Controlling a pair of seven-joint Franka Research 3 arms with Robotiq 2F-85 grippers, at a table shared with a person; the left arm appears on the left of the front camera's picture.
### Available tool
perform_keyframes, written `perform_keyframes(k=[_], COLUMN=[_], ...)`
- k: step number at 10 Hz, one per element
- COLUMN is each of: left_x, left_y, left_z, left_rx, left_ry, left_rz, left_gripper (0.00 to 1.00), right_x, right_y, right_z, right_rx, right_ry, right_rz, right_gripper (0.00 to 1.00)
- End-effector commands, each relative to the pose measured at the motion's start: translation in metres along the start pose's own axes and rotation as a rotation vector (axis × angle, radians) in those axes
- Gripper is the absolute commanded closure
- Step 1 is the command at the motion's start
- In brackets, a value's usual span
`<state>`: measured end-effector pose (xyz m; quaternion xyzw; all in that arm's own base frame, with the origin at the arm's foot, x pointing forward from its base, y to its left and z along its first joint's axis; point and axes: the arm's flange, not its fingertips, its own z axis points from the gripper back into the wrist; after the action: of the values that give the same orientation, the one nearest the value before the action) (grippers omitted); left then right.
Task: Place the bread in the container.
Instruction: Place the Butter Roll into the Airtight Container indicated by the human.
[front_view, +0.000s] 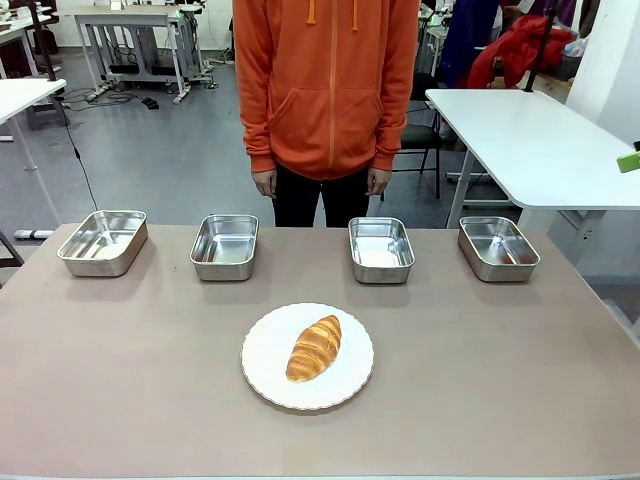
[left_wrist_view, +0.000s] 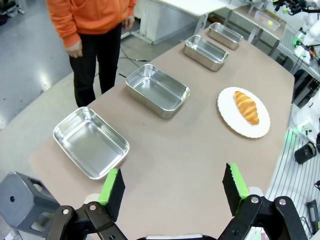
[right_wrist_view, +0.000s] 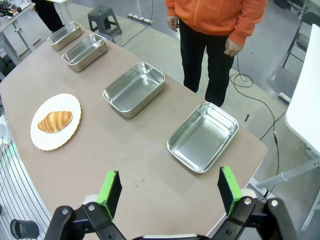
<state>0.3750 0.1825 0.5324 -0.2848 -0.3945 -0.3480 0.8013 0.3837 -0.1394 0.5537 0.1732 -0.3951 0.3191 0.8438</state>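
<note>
Bread on plate | left claw agape | right claw agape

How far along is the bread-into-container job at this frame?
Nothing is done yet: the bread lies on the white plate, and all four steel trays are empty. Nothing is in hand: the left end effector and right end effector are open above the table. Left to do: grasp, carry, place.
</note>
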Motion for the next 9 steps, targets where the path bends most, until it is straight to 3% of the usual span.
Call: perform_keyframes(k=[1, 9], left_x=[0.0013, 0.0013], left_y=[-0.0018, -0.0018], left_z=[0.0009, 0.0009], left_rx=[-0.006, -0.006], left_ry=[-0.015, -0.015], left_rz=[-0.007, -0.007], left_gripper=[0.00, 0.00], right_x=[-0.0002, -0.0002], right_y=[-0.0024, -0.0024], right_z=[-0.0004, -0.0004], right_rx=[0.007, 0.007], right_ry=[-0.025, -0.025], right_rz=[0.022, 0.022], right_gripper=[0.00, 0.00])
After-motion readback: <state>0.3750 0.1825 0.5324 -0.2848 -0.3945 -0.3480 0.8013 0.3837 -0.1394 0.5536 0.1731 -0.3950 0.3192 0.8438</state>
